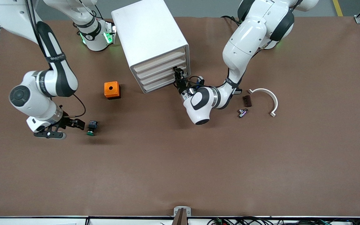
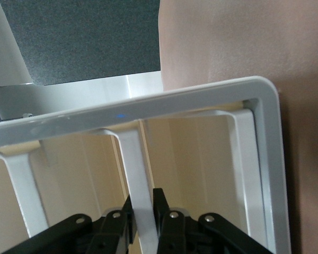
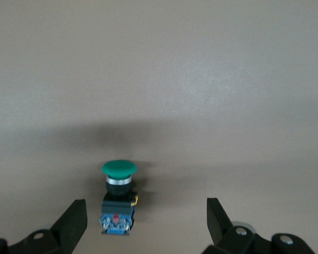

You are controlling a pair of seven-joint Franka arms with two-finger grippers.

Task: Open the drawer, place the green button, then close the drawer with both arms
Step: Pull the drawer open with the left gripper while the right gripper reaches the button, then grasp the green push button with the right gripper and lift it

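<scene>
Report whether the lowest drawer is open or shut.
Shut: the drawer sits flush with the three above. The left gripper is closed on its handle, not yet pulling it out.

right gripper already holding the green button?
No. In the right wrist view the right gripper is open, its fingers standing apart on either side of the button, which lies on the table untouched.
</scene>
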